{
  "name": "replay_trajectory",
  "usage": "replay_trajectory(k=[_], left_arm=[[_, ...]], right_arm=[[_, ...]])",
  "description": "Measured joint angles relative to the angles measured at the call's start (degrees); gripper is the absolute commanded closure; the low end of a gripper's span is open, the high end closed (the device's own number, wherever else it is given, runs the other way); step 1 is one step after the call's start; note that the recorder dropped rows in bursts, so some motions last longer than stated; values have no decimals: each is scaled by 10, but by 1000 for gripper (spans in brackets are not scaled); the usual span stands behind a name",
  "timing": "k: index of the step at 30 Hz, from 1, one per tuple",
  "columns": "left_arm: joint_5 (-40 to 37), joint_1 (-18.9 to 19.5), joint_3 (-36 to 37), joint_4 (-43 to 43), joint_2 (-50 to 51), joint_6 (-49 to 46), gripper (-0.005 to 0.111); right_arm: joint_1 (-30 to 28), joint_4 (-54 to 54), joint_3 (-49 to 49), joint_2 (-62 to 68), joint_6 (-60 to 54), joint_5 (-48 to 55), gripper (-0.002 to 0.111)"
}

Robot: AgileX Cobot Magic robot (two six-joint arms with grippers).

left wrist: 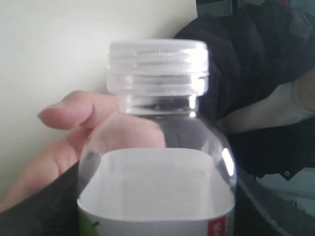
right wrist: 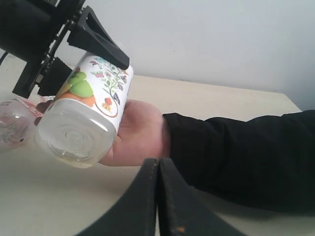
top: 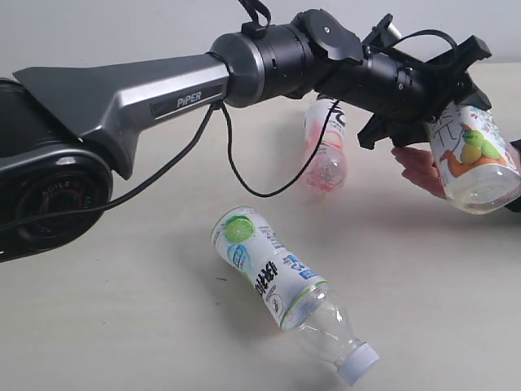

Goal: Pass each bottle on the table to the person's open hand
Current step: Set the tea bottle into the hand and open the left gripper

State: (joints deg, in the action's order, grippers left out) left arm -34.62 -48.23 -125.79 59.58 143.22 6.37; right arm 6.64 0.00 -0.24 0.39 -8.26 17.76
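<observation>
Nearest, the lime bottle (top: 273, 281) lies on its side on the pale bench (top: 122, 318). Beyond it, the left pincer (top: 444, 102) clamps the fruit-label bottle (top: 476, 159), tilted base-down and seemingly touching the person's hand (top: 419, 169). If it lets go before the fingers curl, the slick bottle could roll off. The right pincer (right wrist: 158, 196) is closed and empty. Farther back lies the pink bottle (top: 326, 155), then a plain pale wall (top: 122, 32).

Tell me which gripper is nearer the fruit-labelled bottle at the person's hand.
Left. The left gripper is clamped on the fruit-labelled bottle, holding it at the person's open hand. The right gripper, jaws together, stands apart from the bottle and holds nothing.
</observation>
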Motion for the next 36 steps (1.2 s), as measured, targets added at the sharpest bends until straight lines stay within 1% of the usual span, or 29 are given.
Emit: replay_trajectory(k=[2,6,16,17,21,24,27,28,31,32,36], left_arm=[[2,0,0,0,7,0,72],[6,0,0,-1,10,-1,69],[17,0,0,-19,10,-2,69],[18,0,0,-22,10,-2,67],[19,0,0,-28,10,-2,52],[20,0,0,-39,10,-2,44],[27,0,0,-48,10,-2,43],[28,0,0,-48,10,-2,41],[31,0,0,-53,10,-2,26],[31,0,0,-54,10,-2,23],[33,0,0,-54,10,-2,21]], right_arm=[[0,0,0,0,0,0,108],[0,0,0,0,0,0,108],[0,0,0,0,0,0,108],[0,0,0,0,0,0,108],[0,0,0,0,0,0,108],[0,0,0,0,0,0,108],[0,0,0,0,0,0,108],[0,0,0,0,0,0,108],[0,0,0,0,0,0,108],[0,0,0,0,0,0,108],[0,0,0,0,0,0,108]])
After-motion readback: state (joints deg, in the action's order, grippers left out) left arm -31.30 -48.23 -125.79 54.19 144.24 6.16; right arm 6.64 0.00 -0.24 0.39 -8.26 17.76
